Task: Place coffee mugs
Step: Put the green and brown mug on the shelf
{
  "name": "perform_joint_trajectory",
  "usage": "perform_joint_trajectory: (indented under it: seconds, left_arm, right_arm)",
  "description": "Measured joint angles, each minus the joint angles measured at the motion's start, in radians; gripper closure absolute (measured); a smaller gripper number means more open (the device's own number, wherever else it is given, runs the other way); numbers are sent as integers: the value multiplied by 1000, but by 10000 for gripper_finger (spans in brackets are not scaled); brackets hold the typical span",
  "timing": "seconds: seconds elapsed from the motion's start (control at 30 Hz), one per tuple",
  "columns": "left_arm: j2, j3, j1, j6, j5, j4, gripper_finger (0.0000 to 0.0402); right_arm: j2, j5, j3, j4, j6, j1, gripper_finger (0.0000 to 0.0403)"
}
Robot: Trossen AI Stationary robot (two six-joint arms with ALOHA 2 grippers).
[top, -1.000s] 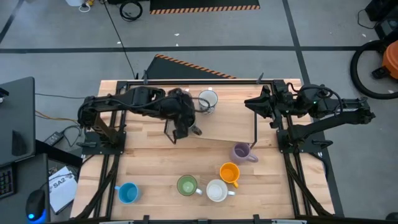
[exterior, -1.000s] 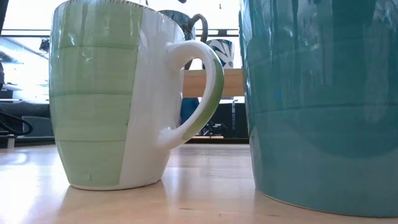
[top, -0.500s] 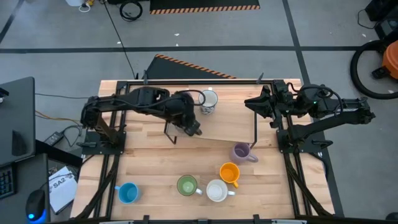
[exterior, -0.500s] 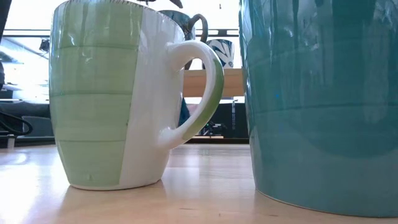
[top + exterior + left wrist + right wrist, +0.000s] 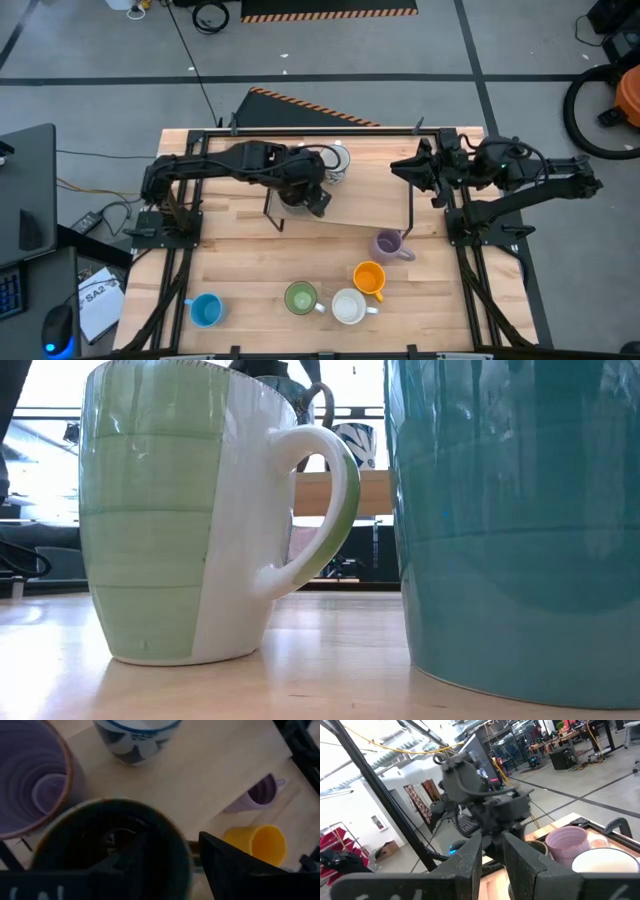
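- We see the wooden table [image 5: 250,260] from above, with a raised wooden shelf [image 5: 365,195] across its far part.
- Our left gripper [image 5: 312,196] reaches over the shelf, next to the patterned white mug [image 5: 337,160].
- In the left wrist view its fingers [image 5: 225,865] straddle the rim of the dark teal mug [image 5: 105,850], one inside and one outside; we cannot tell whether they press on it or stand free.
- On the shelf beside that mug stands a lavender mug [image 5: 30,775], with the patterned white mug just beyond.
- Our right gripper [image 5: 415,168] waits at the far right end of the shelf, fingers [image 5: 520,855] narrowly apart and holding nothing.
- Below the shelf's front edge on the table stands the second lavender mug [image 5: 390,245], with the orange mug [image 5: 369,278] near it.
- Along the near edge we count the blue mug [image 5: 205,310], well apart to the left, then the green mug [image 5: 300,298] and the plain white mug [image 5: 348,306] close together.
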Motion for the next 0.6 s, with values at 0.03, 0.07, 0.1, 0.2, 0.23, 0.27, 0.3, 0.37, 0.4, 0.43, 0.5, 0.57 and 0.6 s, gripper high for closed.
perform_joint_trajectory:
  seconds: [0.03, 0.07, 0.1, 0.2, 0.23, 0.27, 0.3, 0.37, 0.4, 0.43, 0.5, 0.57, 0.6]
  left_arm:
    - [5, 0, 2, -1, -1, 3, 221]
    - [9, 0, 3, -1, -3, 9, 221]
    - [12, 0, 6, 1, -3, 11, 221]
    - [32, 1, 7, 12, -3, 3, 221]
    - [36, 0, 7, 16, -2, -10, 221]
    - [43, -1, 7, 20, -2, -20, 221]
    - [49, 0, 6, 23, -3, -23, 221]
    - [53, 0, 9, 31, -2, -32, 223]
    - [59, 0, 10, 36, -4, -29, 226]
    - [63, 1, 11, 37, -10, -23, 229]
    - [67, 0, 17, 37, -15, -21, 240]
    - [67, 0, 17, 34, -24, -22, 254]
    - [67, 0, 17, 26, -26, -20, 261]
  right_arm:
    - [3, 0, 0, -1, -2, 3, 317]
    - [8, 0, 0, 1, -3, 6, 317]
    - [11, 0, 0, 6, -5, 8, 317]
    - [20, 0, 0, 7, -6, 15, 317]
    - [22, 0, 0, 7, -6, 17, 317]
    - [25, 0, 0, 12, -7, 20, 317]
    - [26, 0, 0, 19, -7, 21, 317]
    - [27, 0, 0, 19, -7, 22, 317]
    - [27, 0, 0, 23, -7, 22, 317]
    - [27, 0, 0, 23, -7, 22, 317]
    - [27, 0, 0, 24, -7, 22, 317]
    - [26, 0, 0, 26, -7, 22, 317]
    - [26, 1, 0, 26, -7, 22, 317]
